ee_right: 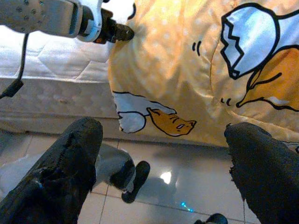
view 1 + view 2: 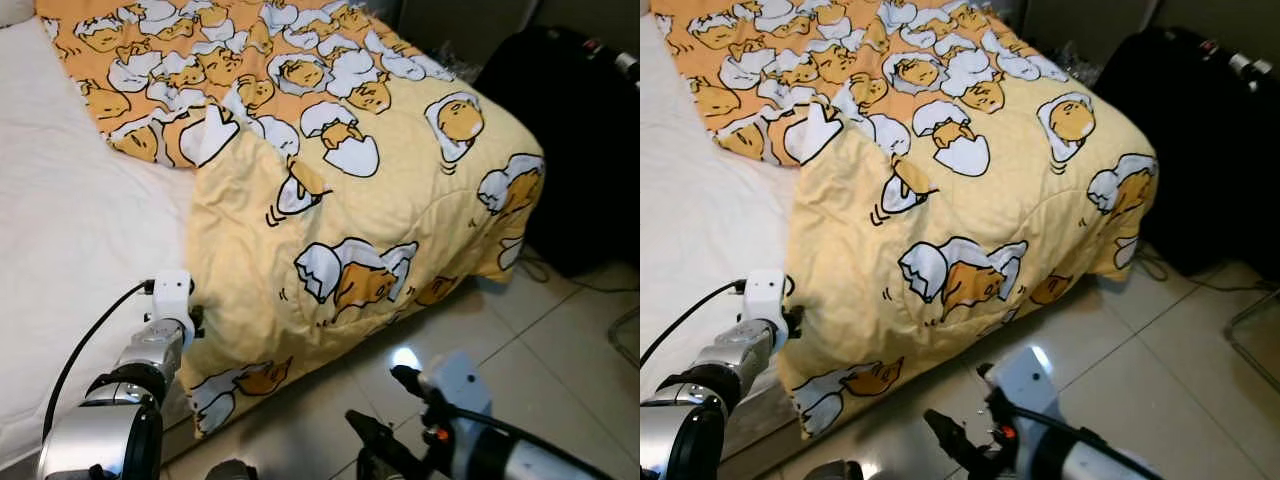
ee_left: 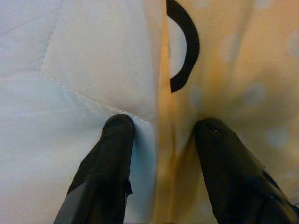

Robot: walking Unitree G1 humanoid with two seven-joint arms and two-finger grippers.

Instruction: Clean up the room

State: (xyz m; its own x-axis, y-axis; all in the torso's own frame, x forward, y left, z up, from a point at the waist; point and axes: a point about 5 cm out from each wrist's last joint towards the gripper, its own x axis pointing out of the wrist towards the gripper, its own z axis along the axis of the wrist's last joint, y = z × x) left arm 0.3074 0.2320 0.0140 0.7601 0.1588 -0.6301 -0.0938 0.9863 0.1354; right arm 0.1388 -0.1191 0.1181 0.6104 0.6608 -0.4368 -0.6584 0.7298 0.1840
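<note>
A yellow quilt [image 2: 340, 200] printed with egg cartoons covers the right part of the bed and hangs over its near corner toward the floor. My left gripper [image 3: 163, 123] is open at the quilt's edge where it meets the white mattress [image 2: 70, 230]: one finger [image 3: 114, 140] rests on the sheet, the other on the yellow fabric, with the hem between them. The left wrist [image 2: 172, 300] sits at the bed's side. My right gripper [image 2: 380, 398] hovers high over the tiles in front of the hanging quilt, open wide and holding nothing [image 1: 163, 128].
A large black bag [image 2: 570, 130] stands on the floor right of the bed. A cable [image 2: 540, 268] trails on the glossy tile floor [image 2: 560, 340] beside it. A metal frame [image 2: 625, 335] shows at the far right edge.
</note>
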